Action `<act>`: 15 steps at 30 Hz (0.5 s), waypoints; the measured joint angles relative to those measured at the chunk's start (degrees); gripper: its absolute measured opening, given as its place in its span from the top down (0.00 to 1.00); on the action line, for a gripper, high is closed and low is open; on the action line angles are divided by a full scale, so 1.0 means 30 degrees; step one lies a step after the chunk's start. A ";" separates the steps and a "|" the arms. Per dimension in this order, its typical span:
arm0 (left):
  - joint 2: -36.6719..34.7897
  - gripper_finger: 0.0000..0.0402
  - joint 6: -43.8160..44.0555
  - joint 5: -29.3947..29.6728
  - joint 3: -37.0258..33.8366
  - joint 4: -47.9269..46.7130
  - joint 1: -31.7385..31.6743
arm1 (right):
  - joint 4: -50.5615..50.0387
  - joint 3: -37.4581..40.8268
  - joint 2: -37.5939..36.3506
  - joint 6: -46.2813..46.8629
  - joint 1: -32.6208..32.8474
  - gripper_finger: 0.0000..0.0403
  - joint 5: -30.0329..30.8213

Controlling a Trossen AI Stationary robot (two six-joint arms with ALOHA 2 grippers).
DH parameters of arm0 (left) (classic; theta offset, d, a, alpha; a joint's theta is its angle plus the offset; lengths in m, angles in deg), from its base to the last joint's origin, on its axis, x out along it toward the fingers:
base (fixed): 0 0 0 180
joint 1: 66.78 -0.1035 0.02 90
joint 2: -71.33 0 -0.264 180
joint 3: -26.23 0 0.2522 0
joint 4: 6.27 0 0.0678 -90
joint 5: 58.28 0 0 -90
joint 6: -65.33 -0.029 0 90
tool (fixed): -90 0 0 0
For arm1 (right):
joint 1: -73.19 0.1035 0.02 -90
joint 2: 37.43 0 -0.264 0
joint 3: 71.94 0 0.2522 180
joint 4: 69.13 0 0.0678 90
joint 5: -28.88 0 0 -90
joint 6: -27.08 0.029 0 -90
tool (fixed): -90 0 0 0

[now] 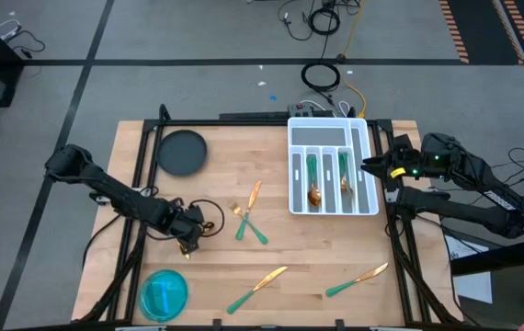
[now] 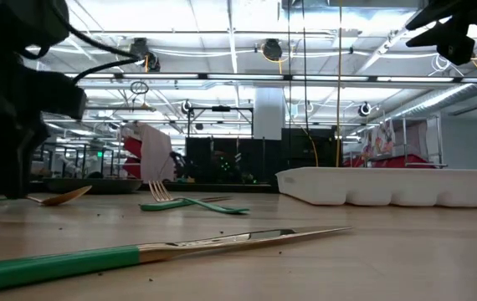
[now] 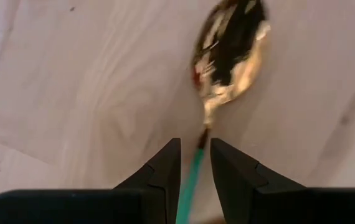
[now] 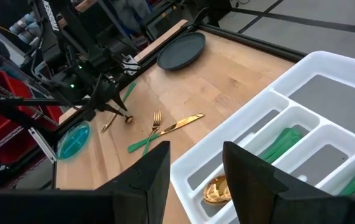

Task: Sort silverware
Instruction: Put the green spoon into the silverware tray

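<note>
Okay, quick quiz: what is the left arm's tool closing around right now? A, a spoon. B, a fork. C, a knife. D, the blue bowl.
A: in the left wrist view the left tool has its fingers on either side of the green handle of a gold-headed spoon lying on the wooden table.

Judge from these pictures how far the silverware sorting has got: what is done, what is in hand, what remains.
Done: two pieces lie in the white tray, a spoon and another two slots over. In hand: the left gripper straddles a spoon's handle on the table, fingers apart. The right gripper hovers open over the tray. Left: a fork and knife mid-table, two knives nearer the front.
</note>
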 joint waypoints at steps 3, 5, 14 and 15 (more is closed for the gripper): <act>0.0000 0.76 -0.0039 0.0092 -0.0261 -0.0013 -0.0344 | 0.0004 0.0000 0.0000 0.0246 -0.0007 0.65 0.0000; 0.0000 0.76 -0.0119 0.0204 -0.0378 0.0048 -0.0590 | 0.0008 0.0000 0.0000 0.0272 -0.0004 0.65 0.0000; -0.0077 0.77 -0.1464 -0.0507 -0.1109 0.1959 -0.1272 | 0.0021 0.0000 0.0000 0.0414 -0.0007 0.65 0.0005; -0.0081 0.77 -0.1461 -0.0545 -0.1188 0.1992 -0.1336 | 0.0026 0.0000 0.0000 0.0439 -0.0007 0.65 0.0007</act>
